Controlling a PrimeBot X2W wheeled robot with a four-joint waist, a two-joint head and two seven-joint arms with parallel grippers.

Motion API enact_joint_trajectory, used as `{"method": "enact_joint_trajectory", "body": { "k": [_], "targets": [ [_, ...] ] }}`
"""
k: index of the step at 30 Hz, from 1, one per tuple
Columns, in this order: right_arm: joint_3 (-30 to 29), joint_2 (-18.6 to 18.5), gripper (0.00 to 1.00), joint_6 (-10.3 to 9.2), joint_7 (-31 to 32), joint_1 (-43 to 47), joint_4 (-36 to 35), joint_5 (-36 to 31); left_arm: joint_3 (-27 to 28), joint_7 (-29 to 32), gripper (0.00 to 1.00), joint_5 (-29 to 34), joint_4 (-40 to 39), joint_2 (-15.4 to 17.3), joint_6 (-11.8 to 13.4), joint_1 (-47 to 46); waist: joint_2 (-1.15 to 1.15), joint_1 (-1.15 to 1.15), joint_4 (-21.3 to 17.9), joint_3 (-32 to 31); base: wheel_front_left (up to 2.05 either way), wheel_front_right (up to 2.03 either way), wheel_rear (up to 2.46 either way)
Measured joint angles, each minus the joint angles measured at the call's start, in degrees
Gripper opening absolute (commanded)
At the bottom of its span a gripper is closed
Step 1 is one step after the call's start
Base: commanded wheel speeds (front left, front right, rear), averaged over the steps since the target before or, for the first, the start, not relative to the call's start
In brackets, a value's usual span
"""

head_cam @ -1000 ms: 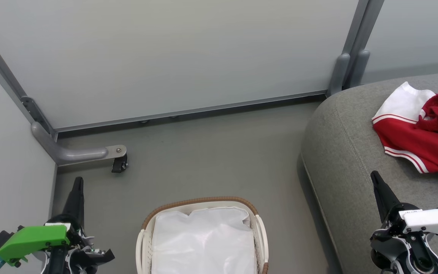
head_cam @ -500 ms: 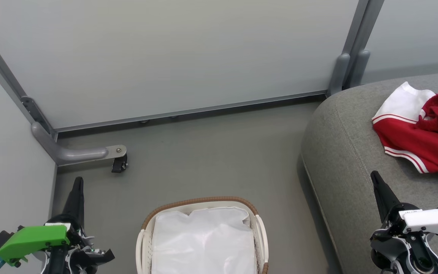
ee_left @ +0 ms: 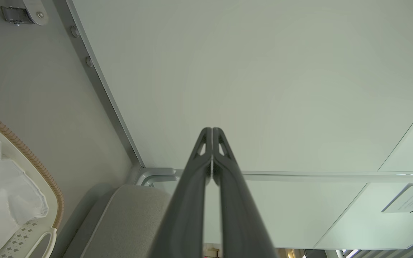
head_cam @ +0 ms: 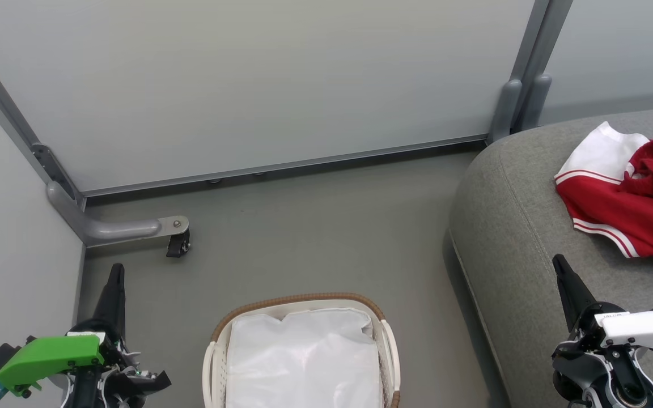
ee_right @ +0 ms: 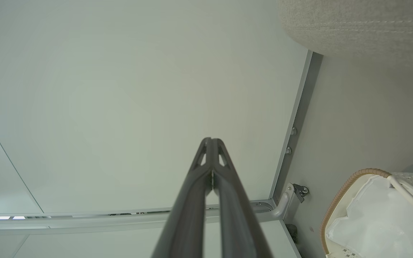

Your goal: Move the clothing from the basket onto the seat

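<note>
On seat [head_cam: 508, 226]: clothing [head_cam: 627, 209]; wall notice [ee_left: 412, 197] illegible.

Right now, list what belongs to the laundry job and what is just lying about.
Job: clothing; seat, with the clothing on it; basket; left gripper, shut; right gripper, shut.
Lying about: liner; wall panels; caster; floor.

Directly before us the basket [head_cam: 298, 297] stands on the floor [head_cam: 315, 226], its liner [head_cam: 304, 362] inside it. To our right sits the seat [head_cam: 508, 238], with the clothing [head_cam: 627, 198] lying on it, well apart from the basket. A wall panel [head_cam: 275, 85] runs behind both, and a caster [head_cam: 178, 245] stands near its left end.
</note>
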Motion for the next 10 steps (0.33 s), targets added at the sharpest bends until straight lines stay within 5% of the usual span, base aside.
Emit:
{"method": "enact_joint_trajectory", "body": {
  "k": [10],
  "targets": [
    [0.00, 0.00, 0.00, 0.01, 0.00, 0.00, 0.00, 0.00, 0.00, 0.00, 0.00, 0.00, 0.00, 0.00, 0.00, 0.00, 0.00, 0.00, 0.00, 0.00, 0.00, 0.00, 0.00]
  ]
}}
